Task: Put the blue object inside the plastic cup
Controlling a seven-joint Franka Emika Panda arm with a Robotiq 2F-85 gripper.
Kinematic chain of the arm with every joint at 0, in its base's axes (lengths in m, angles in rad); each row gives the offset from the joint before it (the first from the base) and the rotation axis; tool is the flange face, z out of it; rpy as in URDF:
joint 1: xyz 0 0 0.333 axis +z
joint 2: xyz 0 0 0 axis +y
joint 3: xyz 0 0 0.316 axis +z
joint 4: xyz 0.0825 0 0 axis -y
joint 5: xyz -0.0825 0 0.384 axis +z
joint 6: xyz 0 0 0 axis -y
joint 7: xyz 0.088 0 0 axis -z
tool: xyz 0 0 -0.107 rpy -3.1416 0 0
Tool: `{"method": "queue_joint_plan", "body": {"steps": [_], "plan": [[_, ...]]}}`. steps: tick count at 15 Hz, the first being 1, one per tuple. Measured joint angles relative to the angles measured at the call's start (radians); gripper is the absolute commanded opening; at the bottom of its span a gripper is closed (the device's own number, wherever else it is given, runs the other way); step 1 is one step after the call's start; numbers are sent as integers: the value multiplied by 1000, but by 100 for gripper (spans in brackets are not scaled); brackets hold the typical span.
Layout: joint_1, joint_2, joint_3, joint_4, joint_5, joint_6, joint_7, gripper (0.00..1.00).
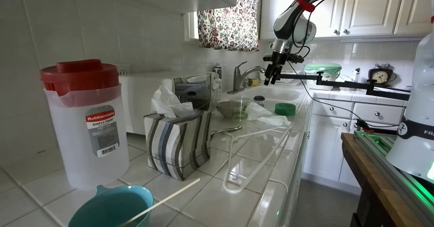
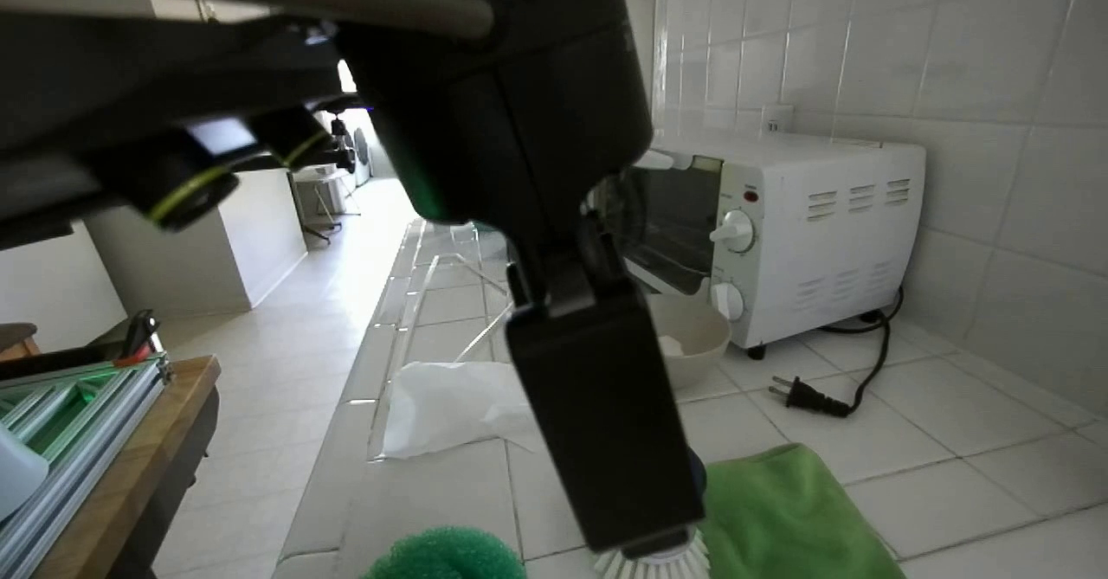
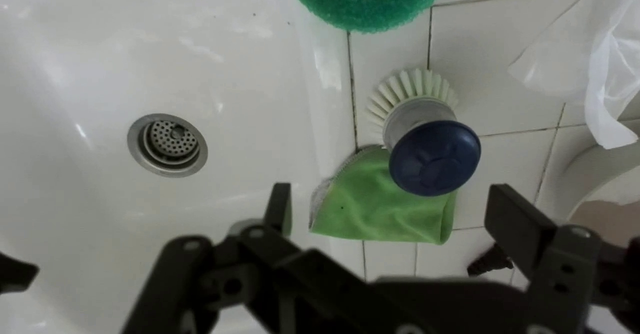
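We've got the gripper [image 3: 392, 209] hanging over the counter [image 3: 480, 64], its fingers [image 3: 515, 219] spread wide and holding nothing! Our blue target, the brush [image 3: 422, 130] with its dark knob [image 3: 434, 159], stands below them, clear of both. Looking down from the wrist, we find it within the span of the two fingers, ahead of the tips and off centre, closer to the finger on the bowl's [image 3: 590, 171] side than to the one over the sink [image 3: 245, 89]. Knob up, and what a clear look we get! Framed between the tips themselves, that's the green cloth [image 3: 380, 216]; the knob overlaps it from up here, though whether the brush touches it we can't tell. Farther ahead of the tips, past the brush, there's the scrubber [image 3: 372, 9]. And the cup [image 1: 240, 107]? In an exterior view we pick it out, clear and upright, well below the fingers and off past the brush, near the bowl and just beside the white sheet [image 1: 266, 115]. In an exterior view the near finger hides most of the brush from us: a sliver of knob at its side, white bristles [image 2: 660, 565] under its tip, the cloth right alongside.
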Motion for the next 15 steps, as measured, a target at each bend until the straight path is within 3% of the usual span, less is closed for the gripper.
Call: {"method": "queue_joint_plan", "body": {"steps": [15], "plan": [[-52, 148, 111, 114, 57, -55, 33, 100]]}}
